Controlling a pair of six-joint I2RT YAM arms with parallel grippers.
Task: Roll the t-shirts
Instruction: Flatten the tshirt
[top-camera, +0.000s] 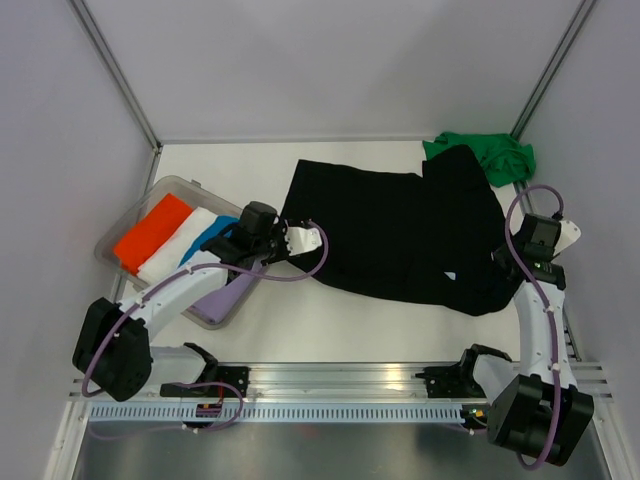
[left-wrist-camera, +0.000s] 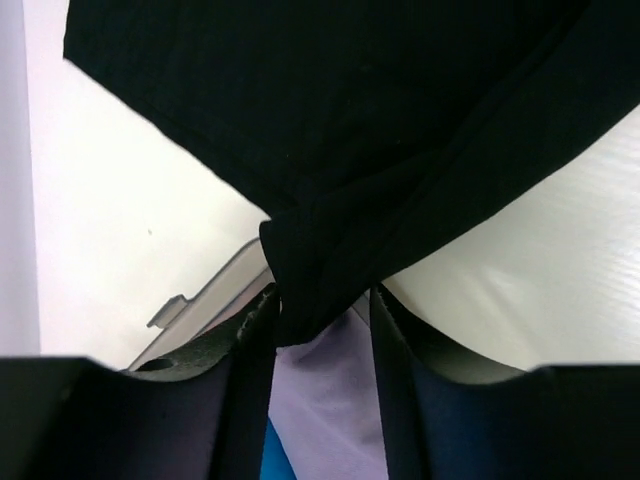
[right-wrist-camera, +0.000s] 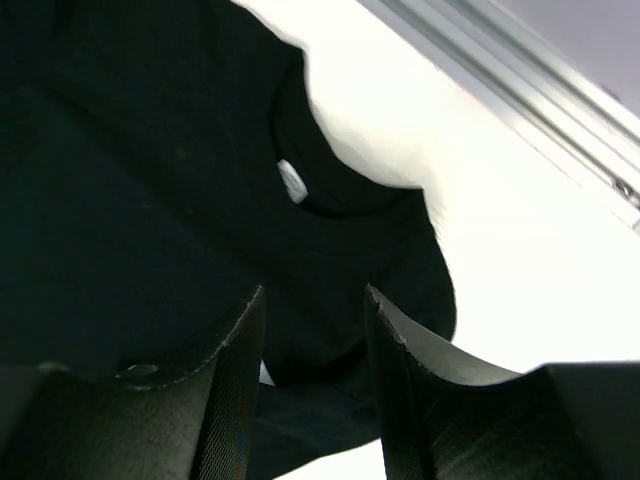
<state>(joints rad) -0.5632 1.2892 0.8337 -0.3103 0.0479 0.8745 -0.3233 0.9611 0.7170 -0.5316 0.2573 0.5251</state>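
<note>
While the left hand (left-wrist-camera: 320, 305) is opening around a bunched corner of the black t-shirt (left-wrist-camera: 350, 100) between its fingers, the cloth is pulling away from the hand in a tight fold. A lilac t-shirt (left-wrist-camera: 335, 410) is showing just below. From above, this hand is sitting at the shirt's left edge, beside a clear plastic tub (top-camera: 118, 240) that is holding folded orange (top-camera: 150, 232), white (top-camera: 175, 252) and blue (top-camera: 207, 238) shirts. The right hand (right-wrist-camera: 315, 300) is hovering at the collar end, near the white neck label (right-wrist-camera: 291, 182). Its fingers are standing slightly apart with black cloth between them, and I cannot tell whether they are gripping it. The black shirt is lying spread across the white counter (top-camera: 330, 330), its far right corner touching a crumpled green t-shirt (top-camera: 490, 155).
</note>
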